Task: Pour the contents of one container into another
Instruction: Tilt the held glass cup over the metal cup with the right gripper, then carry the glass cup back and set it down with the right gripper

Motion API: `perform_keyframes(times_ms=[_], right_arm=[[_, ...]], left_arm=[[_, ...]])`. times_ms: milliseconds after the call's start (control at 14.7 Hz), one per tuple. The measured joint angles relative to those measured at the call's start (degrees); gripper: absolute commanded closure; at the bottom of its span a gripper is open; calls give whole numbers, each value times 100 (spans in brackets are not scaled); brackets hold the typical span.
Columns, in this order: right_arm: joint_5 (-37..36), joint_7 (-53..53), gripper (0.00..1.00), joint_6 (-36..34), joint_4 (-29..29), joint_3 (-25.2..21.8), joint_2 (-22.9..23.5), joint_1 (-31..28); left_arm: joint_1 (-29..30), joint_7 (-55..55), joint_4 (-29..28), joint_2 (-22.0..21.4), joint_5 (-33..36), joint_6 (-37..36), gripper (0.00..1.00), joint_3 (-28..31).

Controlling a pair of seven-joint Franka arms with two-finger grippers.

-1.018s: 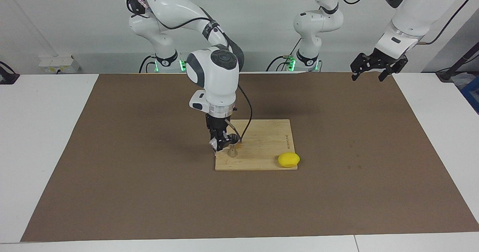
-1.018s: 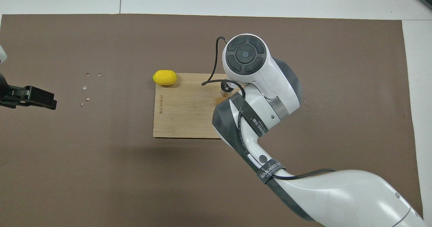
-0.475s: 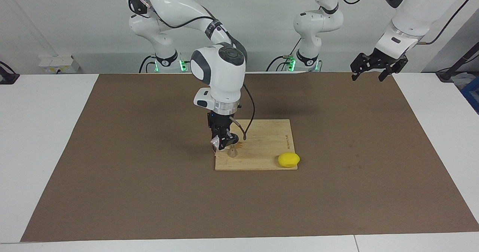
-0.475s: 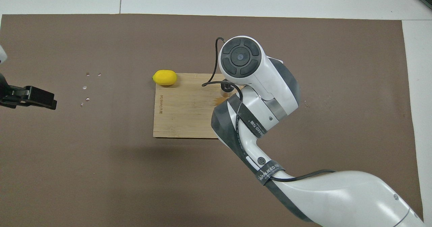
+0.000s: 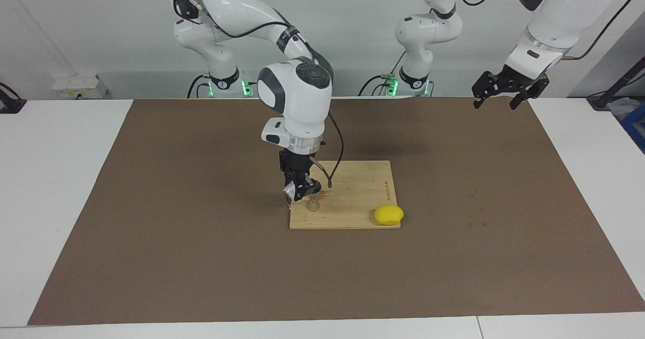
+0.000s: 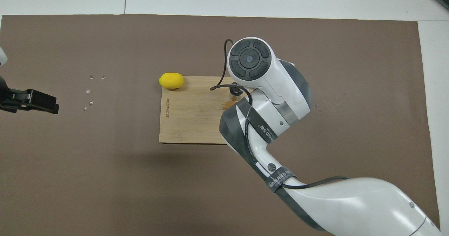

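A small clear container with a dark top stands upright on the wooden cutting board (image 5: 358, 198), near the corner toward the right arm's end. My right gripper (image 5: 298, 191) hangs just above and beside the container, shut on a small clear glass cup (image 5: 289, 194) that is tilted toward it. In the overhead view the container (image 6: 234, 95) peeks out by the wrist, and the cup is hidden under the right arm. My left gripper (image 5: 505, 95) waits open and empty, raised over the mat's edge at the left arm's end; in the overhead view the left gripper (image 6: 33, 101) shows at the frame's edge.
A yellow lemon (image 5: 388, 214) lies at the board's (image 6: 189, 116) corner farthest from the robots, toward the left arm's end. Several small droplets (image 6: 89, 90) dot the brown mat (image 5: 201, 258) near the left gripper. A black cable loops beside the right wrist.
The right wrist rose a little and straightened over the container during the first half second, then held still. The cup stays in its grip. The left arm has not moved.
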Motion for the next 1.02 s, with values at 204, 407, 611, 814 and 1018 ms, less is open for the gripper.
perform_keyframes(times_ms=[204, 407, 611, 814, 1018], right_arm=[[362, 0, 100, 0, 8, -3, -1, -29], [419, 0, 100, 0, 16, -5, -1, -121], [705, 0, 100, 0, 17, -6, -1, -243], [1220, -43, 100, 1, 23, -8, -1, -437], [1883, -265, 100, 1, 21, -15, 0, -719]], left_arm=[[0, 0, 0, 0, 0, 0, 0, 0], [0, 0, 0, 0, 0, 0, 0, 0], [0, 0, 0, 0, 0, 0, 0, 0], [0, 0, 0, 0, 0, 0, 0, 0], [0, 0, 0, 0, 0, 0, 0, 0]])
